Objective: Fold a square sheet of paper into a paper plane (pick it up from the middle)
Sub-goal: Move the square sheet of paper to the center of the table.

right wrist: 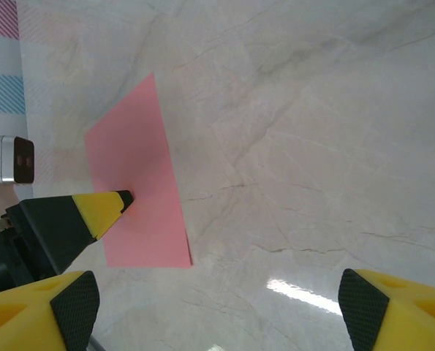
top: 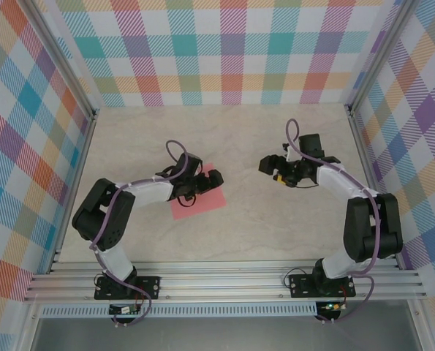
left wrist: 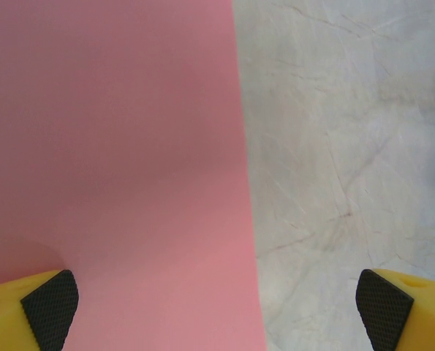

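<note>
The pink sheet of paper (top: 202, 204) lies flat and unfolded on the table (top: 275, 234), left of centre. The left pincer (top: 214, 178) hangs over its far part, jaws wide and empty. The right pincer (top: 266, 162) hovers well apart, also wide, with nothing in it. I'd say this is the first step, the pick-up. The next move calls for coming down on the sheet's edge and pinching it. The left wrist view shows the sheet's straight edge between the fingers. The right wrist view shows the whole square, a yellow fingertip (right wrist: 107, 207) poised over it.
</note>
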Available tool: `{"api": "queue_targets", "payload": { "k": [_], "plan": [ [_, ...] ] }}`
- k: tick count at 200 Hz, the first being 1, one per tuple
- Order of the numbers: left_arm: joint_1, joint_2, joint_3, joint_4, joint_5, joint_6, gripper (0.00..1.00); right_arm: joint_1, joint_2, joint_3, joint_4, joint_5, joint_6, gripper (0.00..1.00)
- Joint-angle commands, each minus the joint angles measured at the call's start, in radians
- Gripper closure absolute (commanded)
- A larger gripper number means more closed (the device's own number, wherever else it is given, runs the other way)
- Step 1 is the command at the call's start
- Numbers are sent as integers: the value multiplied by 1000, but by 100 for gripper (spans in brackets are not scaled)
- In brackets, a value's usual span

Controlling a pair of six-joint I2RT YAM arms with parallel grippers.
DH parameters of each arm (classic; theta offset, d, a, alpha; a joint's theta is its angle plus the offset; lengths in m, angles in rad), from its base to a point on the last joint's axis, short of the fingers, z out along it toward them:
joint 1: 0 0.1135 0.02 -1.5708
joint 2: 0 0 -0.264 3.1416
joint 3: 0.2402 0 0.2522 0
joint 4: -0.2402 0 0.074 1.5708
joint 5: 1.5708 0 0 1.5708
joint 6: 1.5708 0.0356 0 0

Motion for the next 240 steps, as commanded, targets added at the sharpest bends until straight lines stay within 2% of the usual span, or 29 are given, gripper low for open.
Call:
{"api": "queue_targets", "payload": {
  "k": [1,40,82,122,145,169,214,240],
  "plan": [
    [8,-128,14,-85,-117,-27,0,57,40,55,-14,-33,34,17],
    [13,-359,-84,-190,-340,3,0,195,162,175,-30,-8,60,25],
    [42,-508,-197,-216,-402,-5,0,323,339,369,-93,43,85,29],
    [57,-592,-268,-208,-379,-25,0,377,485,525,-143,41,100,32],
    [63,-627,-300,-196,-368,-25,0,390,550,592,-158,-36,99,34],
    [74,-645,-322,-158,-342,-18,0,417,627,685,-237,-36,79,34],
    [79,-599,-302,-142,-299,6,0,437,705,720,-303,31,86,34],
    [79,-566,-288,-129,-260,14,0,433,694,695,-382,163,68,36]
  ]
}}
